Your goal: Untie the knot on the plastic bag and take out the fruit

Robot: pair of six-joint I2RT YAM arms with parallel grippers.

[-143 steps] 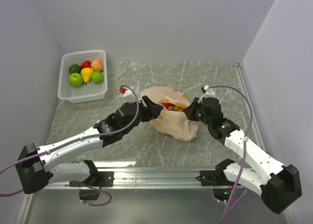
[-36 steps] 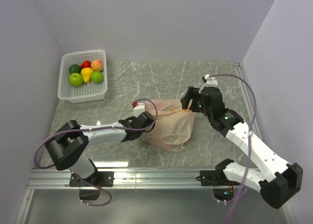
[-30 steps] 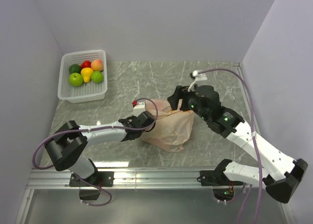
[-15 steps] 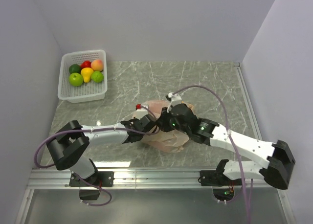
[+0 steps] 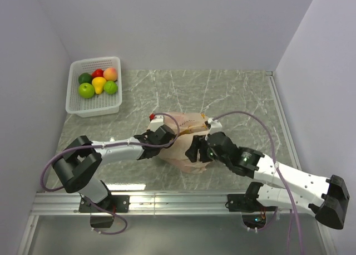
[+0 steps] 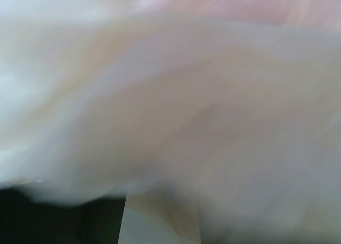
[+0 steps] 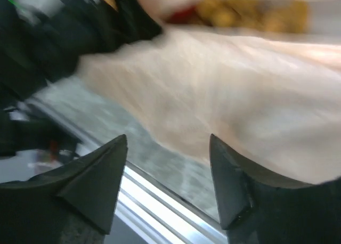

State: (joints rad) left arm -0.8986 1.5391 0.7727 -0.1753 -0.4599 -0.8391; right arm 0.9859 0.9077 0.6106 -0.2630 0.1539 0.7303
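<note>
Top external view: the grey marbled table [image 5: 245, 93] carries the plastic bag [image 5: 192, 127] near its middle, slumped between both arms. The white basket [image 5: 92, 109] stands well apart at the far left, holding green apples [image 5: 86, 90], a yellow pear [image 5: 99, 84], a red apple [image 5: 98, 73] and a red-yellow apple [image 5: 110, 74]. The left gripper [image 5: 165, 137] presses into the bag's left side. Blurred film fills its wrist camera, so its opening cannot be told. The right gripper [image 7: 168, 143] is spread wide and holds nothing, just beside the bag. Tan balls [image 7: 250, 12] show through the plastic.

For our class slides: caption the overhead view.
Left claw and right claw flank a peach plastic bag; a fruit basket sits far left.
</note>
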